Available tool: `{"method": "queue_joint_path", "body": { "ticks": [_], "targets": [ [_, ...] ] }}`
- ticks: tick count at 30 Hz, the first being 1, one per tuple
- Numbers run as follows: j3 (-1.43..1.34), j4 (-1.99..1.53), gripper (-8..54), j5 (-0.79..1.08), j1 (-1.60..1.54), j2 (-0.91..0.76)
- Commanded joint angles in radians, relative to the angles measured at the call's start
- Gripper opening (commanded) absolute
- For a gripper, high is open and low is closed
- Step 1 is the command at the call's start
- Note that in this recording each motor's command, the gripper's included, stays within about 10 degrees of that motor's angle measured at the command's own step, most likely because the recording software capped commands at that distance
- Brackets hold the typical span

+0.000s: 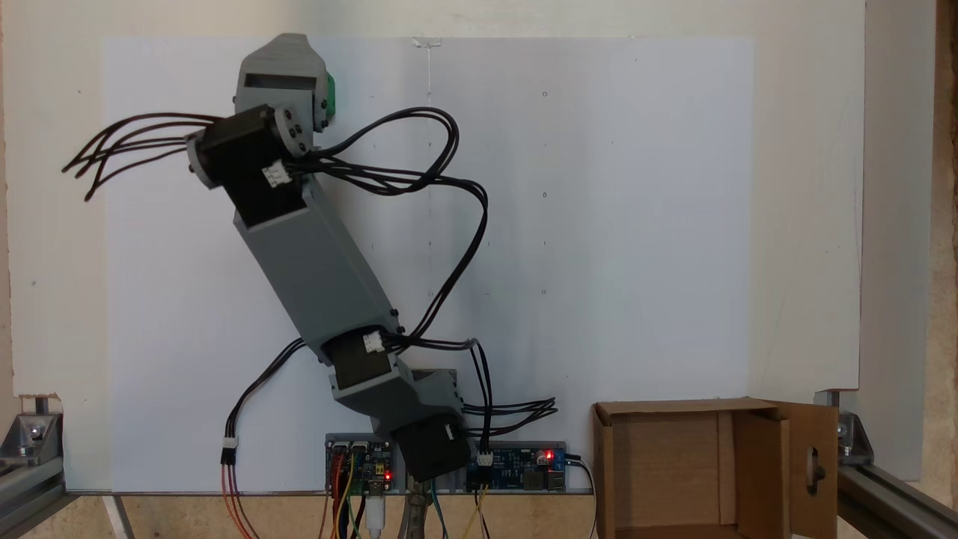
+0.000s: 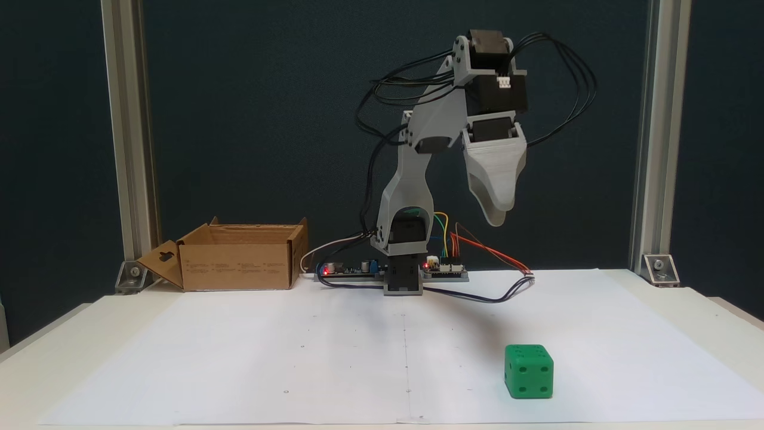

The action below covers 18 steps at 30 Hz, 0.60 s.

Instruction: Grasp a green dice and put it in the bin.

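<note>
The green dice (image 2: 528, 370) sits on the white paper near the table's front, right of centre, and nothing touches it. From above, only a green sliver of the dice (image 1: 330, 97) shows past the gripper's right edge. My gripper (image 2: 497, 216) hangs high over the table, pointing down, above and a little left of the dice. Only one broad grey jaw faces the camera, so its state is unclear. The bin (image 2: 239, 263), an open brown cardboard box, stands at the back left, and in a fixed view the bin (image 1: 666, 464) is at the lower right.
White paper (image 2: 298, 358) covers the table. Circuit boards (image 2: 444, 270) and loose cables lie beside the arm's base. Aluminium posts (image 2: 125, 149) stand at both back corners. The bin's side flap with a keyhole cutout (image 2: 162, 260) folds outward.
</note>
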State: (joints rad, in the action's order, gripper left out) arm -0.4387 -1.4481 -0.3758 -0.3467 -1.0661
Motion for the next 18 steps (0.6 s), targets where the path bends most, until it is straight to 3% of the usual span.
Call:
{"method": "queue_joint_path", "body": {
  "ticks": [1, 18],
  "targets": [
    [0.084, -0.129, 42.8, -0.067, 0.0, 0.026],
    [0.341, -0.196, 43.5, -0.121, 0.031, 0.212]
  ]
}}
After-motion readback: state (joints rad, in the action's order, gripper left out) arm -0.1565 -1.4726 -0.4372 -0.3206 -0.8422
